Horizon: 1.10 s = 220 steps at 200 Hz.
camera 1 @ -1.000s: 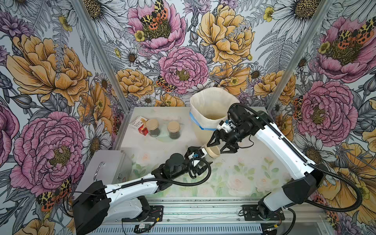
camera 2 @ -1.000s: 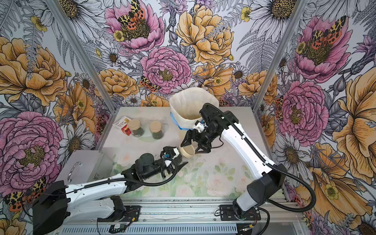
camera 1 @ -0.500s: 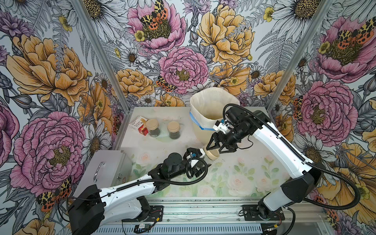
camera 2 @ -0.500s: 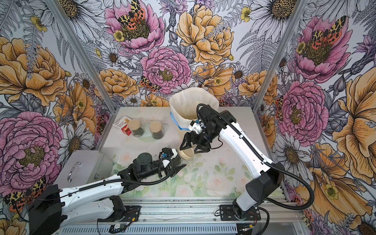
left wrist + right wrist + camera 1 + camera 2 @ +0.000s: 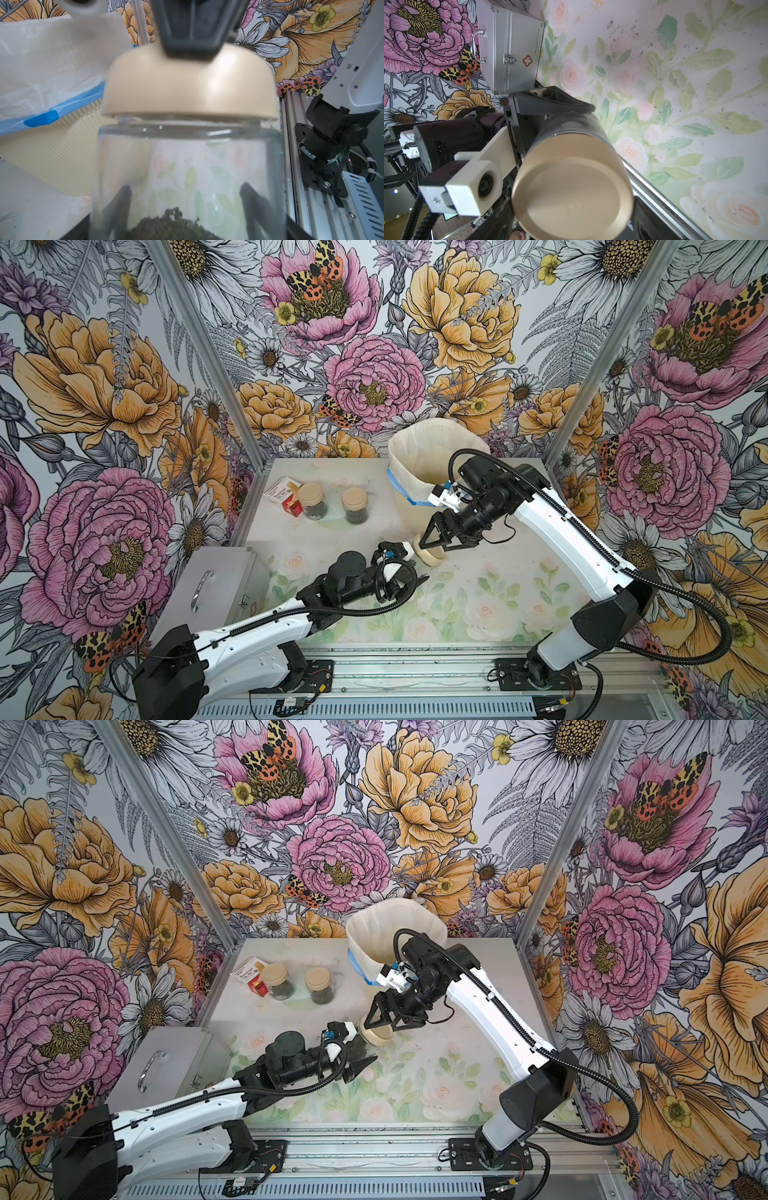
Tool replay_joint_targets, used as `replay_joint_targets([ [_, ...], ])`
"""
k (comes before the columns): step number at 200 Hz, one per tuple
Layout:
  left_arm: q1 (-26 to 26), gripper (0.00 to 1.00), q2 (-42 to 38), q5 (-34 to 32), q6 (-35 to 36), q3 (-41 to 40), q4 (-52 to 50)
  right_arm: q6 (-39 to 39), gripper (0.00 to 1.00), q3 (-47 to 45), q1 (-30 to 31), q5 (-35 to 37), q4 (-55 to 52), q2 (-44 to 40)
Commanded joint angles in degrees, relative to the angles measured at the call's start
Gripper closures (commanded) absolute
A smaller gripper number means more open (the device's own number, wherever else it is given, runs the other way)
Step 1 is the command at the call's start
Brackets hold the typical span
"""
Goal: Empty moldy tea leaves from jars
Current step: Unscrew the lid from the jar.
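Broadly, spreads across the lower middle of both top views as a pale rose-printed tabletop [image 5: 478, 614]. Sits at its left edge, left of centre, as a silver metal case with a handle [image 5: 216, 593]. Stands upright at upper centre as a tall cream ribbed bin with a blue-edged bag [image 5: 415, 472]. Reaches in from lower left and, with the left gripper [image 5: 362, 1050], clamps a small clear glass round jar [image 5: 187, 162] near frame centre, just below the bin, tilted, lid end up. Angles in from the right and, with the right gripper [image 5: 434, 546], pinches the flat tan disc lid [image 5: 187, 89] at that jar's mouth; cannot tell whether seated or loose. Stand above and left of centre, just beside each other, as two capped glass jars [image 5: 313, 502], next to a small red-and-white carton [image 5: 284, 497]. Lie heaped inside the held jar, at the end away from the lid, as dark crumbly moldy tea leaves [image 5: 172, 224].
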Motion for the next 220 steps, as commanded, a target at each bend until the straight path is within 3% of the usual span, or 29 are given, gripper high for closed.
replay_joint_targets([
  [1, 1.03, 0.49, -4.26, 3.44, -1.43, 2.18, 10.56, -3.62, 0.16, -0.56, -0.28, 3.23, 0.82, -0.75],
  [79, 2.02, 0.5, -6.35, 5.43, -3.54, 1.45, 11.04, -8.23, 0.17, -0.77, -0.79, 3.61, 1.41, -2.55],
  [185, 2.08, 0.52, -5.34, 5.87, -3.92, 1.83, 12.56, -8.71, 0.18, -2.4, -1.73, -0.09, 5.22, -3.49],
  [200, 2.06, 0.52, -4.98, 5.74, -3.81, 1.88, 12.58, -7.21, 0.15, -2.41, -2.83, -1.61, 5.72, -3.57],
  [220, 2.1, 0.52, -4.98, 5.28, -3.28, 1.78, 12.58, -4.31, 0.01, -1.76, -4.65, -2.36, 5.73, -4.39],
])
